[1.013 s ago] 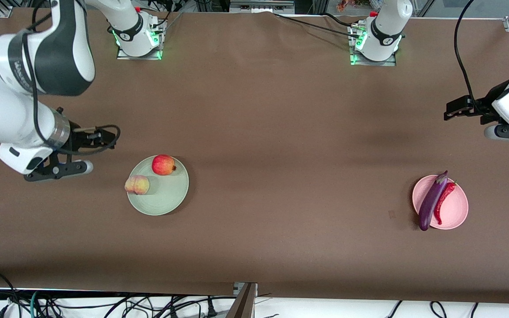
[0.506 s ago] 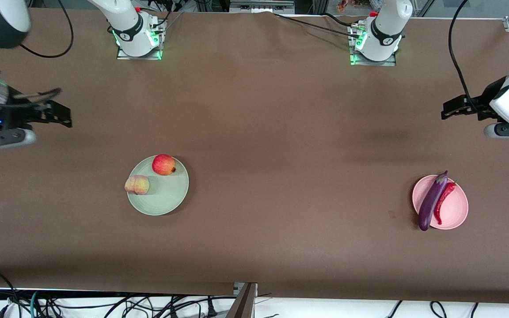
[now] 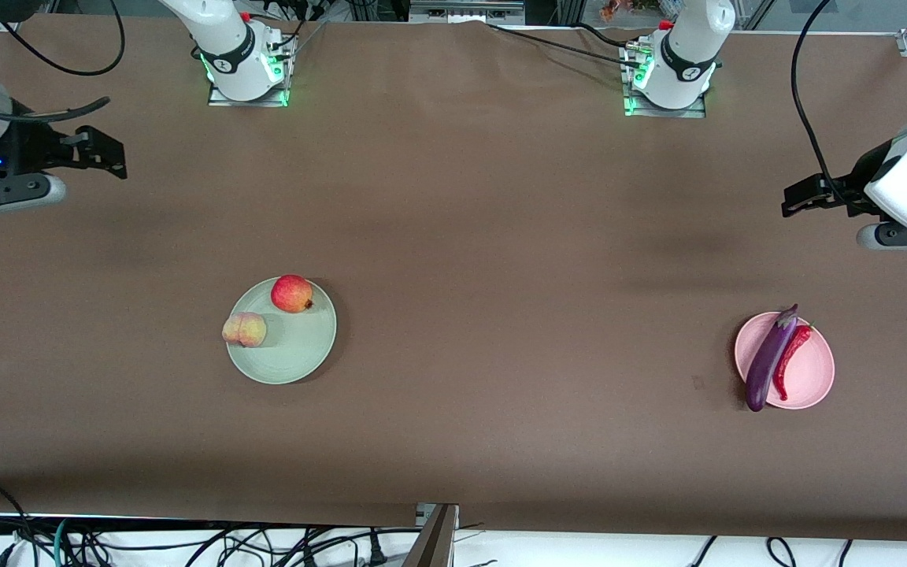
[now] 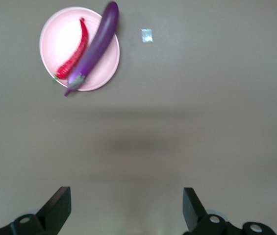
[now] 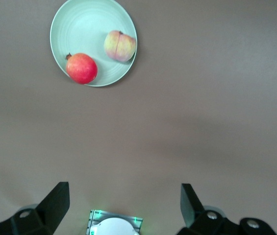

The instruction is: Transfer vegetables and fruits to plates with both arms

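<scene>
A small round red fruit [image 3: 291, 293] and a pale peach [image 3: 244, 329] lie on the mint green plate [image 3: 296, 353]; the peach sits at its rim. The purple eggplant [image 3: 768, 361] and red chili [image 3: 790, 361] lie side by side on the pink plate [image 3: 813, 372]; the eggplant overhangs the rim. My right gripper [image 3: 103, 150] is open and empty, up over the table's right-arm end. My left gripper [image 3: 802, 194] is open and empty over the left-arm end. The left wrist view shows the eggplant [image 4: 95, 46], chili [image 4: 74, 51] and pink plate [image 4: 60, 29]. The right wrist view shows the red fruit [image 5: 81, 68], peach [image 5: 120, 46] and green plate [image 5: 79, 29].
The brown table [image 3: 501, 236] runs between the two plates. The arm bases [image 3: 245, 67] [image 3: 670, 79] stand along its edge farthest from the front camera. A small pale scrap [image 3: 697, 383] lies beside the pink plate. Cables hang past the table's nearest edge.
My right arm has risen and drawn back from beside the green plate to the right-arm end of the table. My left gripper has shifted only slightly. The produce has not moved.
</scene>
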Available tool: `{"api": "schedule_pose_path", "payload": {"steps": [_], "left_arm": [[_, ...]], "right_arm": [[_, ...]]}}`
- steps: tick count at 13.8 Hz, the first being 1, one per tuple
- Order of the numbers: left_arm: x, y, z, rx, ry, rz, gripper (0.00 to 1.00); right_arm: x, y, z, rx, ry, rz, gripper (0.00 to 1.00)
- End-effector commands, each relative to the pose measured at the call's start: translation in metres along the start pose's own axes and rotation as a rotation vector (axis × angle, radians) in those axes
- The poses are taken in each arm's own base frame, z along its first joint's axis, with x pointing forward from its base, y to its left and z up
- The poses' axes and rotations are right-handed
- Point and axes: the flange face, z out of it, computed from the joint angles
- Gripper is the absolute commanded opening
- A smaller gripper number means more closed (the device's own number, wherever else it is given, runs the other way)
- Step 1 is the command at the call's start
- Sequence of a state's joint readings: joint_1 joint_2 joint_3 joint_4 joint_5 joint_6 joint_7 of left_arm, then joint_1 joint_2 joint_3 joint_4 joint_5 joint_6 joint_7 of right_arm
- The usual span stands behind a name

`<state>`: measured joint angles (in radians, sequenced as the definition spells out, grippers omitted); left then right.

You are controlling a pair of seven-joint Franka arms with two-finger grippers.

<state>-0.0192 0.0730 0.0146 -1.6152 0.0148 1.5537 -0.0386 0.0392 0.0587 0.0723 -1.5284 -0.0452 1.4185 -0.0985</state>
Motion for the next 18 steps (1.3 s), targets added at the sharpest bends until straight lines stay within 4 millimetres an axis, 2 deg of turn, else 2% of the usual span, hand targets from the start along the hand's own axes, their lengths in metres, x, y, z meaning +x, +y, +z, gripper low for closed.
{"api": "schedule_pose_path", "payload": {"steps": [1, 5, 9, 12, 18], "left_arm": [[-0.001, 0.007, -0.002, 0.035, 0.025, 0.017, 1.00], [-0.001, 0.002, -0.017, 0.034, 0.051, 0.057, 1.00], [-0.001, 0.003, -0.016, 0.033, 0.042, 0.073, 1.00], [-0.001, 0.006, -0.016, 0.034, 0.041, 0.013, 1.00], [0.001, 0.009, -0.019, 0.016, 0.062, 0.013, 1.00]], "right_arm": [[-0.001, -0.002, -0.003, -0.012, -0.007, 0.027, 1.00], [0.008, 0.002, -0.004, -0.019, 0.008, 0.017, 1.00], [0.010, 0.009, 0.000, -0.018, 0.001, 0.029, 1.00], [0.010, 0.005, 0.000, -0.019, 0.001, 0.025, 1.00], [0.010, 0.009, 0.000, -0.015, 0.003, 0.030, 1.00]]}}
